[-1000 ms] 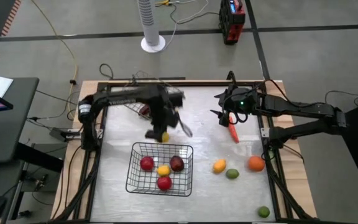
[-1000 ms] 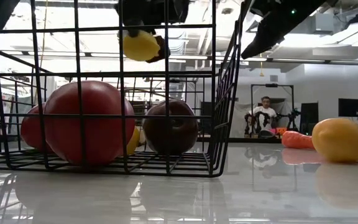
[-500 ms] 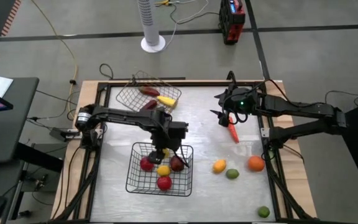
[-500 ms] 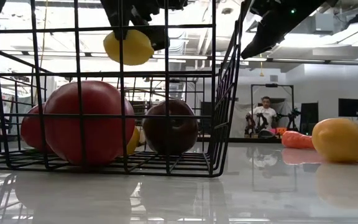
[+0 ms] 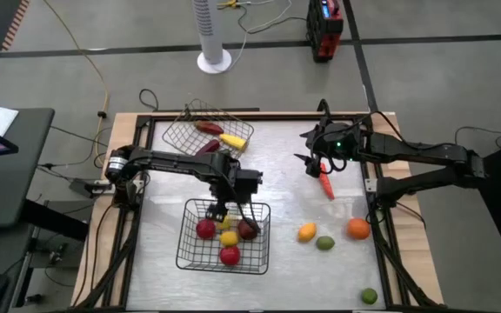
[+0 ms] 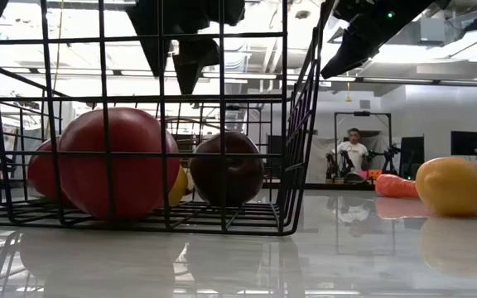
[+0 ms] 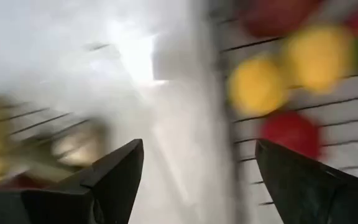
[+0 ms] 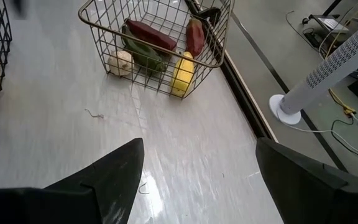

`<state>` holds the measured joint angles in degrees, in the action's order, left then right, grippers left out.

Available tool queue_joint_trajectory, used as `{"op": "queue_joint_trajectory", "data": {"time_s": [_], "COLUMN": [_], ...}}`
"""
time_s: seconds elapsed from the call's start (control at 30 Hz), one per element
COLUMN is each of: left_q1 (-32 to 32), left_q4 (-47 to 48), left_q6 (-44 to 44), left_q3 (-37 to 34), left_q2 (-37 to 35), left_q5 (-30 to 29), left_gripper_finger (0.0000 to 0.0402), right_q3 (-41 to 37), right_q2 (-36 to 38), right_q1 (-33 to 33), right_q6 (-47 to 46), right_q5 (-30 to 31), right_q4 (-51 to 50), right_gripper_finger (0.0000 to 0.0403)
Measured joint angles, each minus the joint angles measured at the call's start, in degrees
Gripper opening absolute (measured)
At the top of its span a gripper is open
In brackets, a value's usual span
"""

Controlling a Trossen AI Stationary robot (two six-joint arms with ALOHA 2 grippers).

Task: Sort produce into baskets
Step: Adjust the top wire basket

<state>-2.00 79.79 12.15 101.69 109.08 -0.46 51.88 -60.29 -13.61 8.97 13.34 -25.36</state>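
Observation:
My left gripper point(image 5: 223, 211) hangs open and empty just above the near wire basket point(image 5: 183, 248); the low view point(image 6: 172, 62) shows its fingers apart over the basket. The basket holds red fruits point(image 5: 205, 229), a dark red one point(image 5: 248, 229) and yellow ones point(image 5: 227, 231) on its floor. The left wrist view shows the yellow fruits point(image 7: 257, 84) blurred beyond the fingers. My right gripper point(image 5: 313, 165) is open and empty above the far right of the table, beside a long red piece point(image 5: 326, 184) lying on the table.
The far wire basket point(image 5: 174, 135), shown closer in the right wrist view point(image 8: 98, 25), holds long dark red, green and yellow pieces. Loose on the right of the table lie a yellow-orange fruit point(image 5: 306, 231), a green one point(image 5: 324, 243), an orange point(image 5: 358, 229) and another green one point(image 5: 369, 296).
My left gripper has lowered a round yellow fruit a little over the near basket. It has then let go. The fruit has dropped in among the others.

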Motion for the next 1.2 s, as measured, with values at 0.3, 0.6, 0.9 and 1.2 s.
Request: {"op": "queue_joint_trajectory", "data": {"time_s": [0.3, 0.6, 0.9, 1.2], "left_q1": [7.0, 13.0, 15.7, 17.7], "left_q4": [1.1, 1.8, -6.8, -17.2], "left_q6": [3.4, 10.6, 18.2, 18.7], "left_q3": [0.0, -7.4, -15.1, -15.6], "left_q2": [0.0, -0.1, 0.0, 0.0], "left_q5": [-4.1, -11.3, -23.2, -24.4], "left_gripper_finger": [0.0282, 0.0279, 0.0279, 0.0279], "right_q3": [0.0, 0.0, 0.0, 0.0], "right_q2": [0.0, 0.0, 0.0, 0.0], "right_q1": [0.0, 0.0, 0.0, 0.0], "right_q6": [-0.4, -0.5, 0.0, 0.0], "right_q5": [0.0, -0.3, -1.5, -1.5], "right_q4": [-0.4, -1.2, 0.1, 0.1], "right_gripper_finger": [0.0336, 0.0336, 0.0336, 0.0336]}}
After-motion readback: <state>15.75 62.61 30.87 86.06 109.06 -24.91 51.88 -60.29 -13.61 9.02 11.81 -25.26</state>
